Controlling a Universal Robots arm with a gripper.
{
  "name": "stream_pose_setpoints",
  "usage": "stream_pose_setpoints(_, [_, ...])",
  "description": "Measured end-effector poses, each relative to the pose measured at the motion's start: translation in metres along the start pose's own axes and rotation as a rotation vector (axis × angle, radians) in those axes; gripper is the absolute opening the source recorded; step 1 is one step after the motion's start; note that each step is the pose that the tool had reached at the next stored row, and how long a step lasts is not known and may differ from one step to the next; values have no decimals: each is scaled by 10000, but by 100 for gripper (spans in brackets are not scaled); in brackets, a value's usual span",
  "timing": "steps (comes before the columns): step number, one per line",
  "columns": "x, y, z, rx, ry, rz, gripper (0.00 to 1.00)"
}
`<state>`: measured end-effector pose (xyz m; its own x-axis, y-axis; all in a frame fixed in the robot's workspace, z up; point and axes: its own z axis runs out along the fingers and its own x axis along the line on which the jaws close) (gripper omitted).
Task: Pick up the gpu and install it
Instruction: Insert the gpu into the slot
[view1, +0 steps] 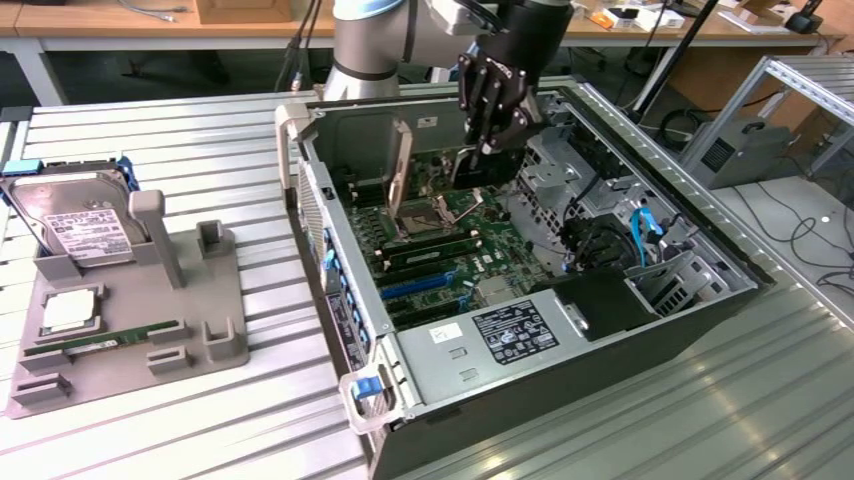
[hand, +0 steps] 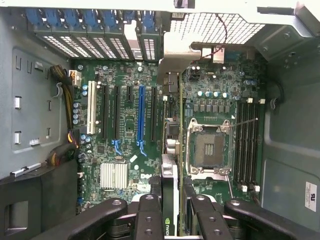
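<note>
My gripper (view1: 491, 128) is down inside the open computer case (view1: 310, 190) and is shut on the gpu (view1: 483, 168). The gpu is a dark card that hangs upright above the green motherboard (view1: 501, 240). In the wrist view the gpu (hand: 170, 135) shows edge-on, running from between my black fingers (hand: 150, 215) to its silver bracket (hand: 176, 52) near the rear slot openings. It hovers between the CPU socket (hand: 207, 147) and the expansion slots. The long blue slot (hand: 141, 112) lies just beside the card's line, and the card is apart from it.
At the exterior view's left a grey fixture (view1: 200, 330) holds a silver hard drive (view1: 74, 225), a processor (view1: 67, 310) and a green memory stick (view1: 114, 340). Inside the case are a flat socket plate (view1: 400, 165), a drive cage (view1: 554, 165), blue cables (view1: 643, 235) and the power supply (view1: 514, 335).
</note>
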<state>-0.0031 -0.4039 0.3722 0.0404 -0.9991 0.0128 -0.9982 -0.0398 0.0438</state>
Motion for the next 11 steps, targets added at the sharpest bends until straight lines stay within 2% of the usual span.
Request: stream_pose_setpoints(11, [-1,-2,46,-1,1,0,27])
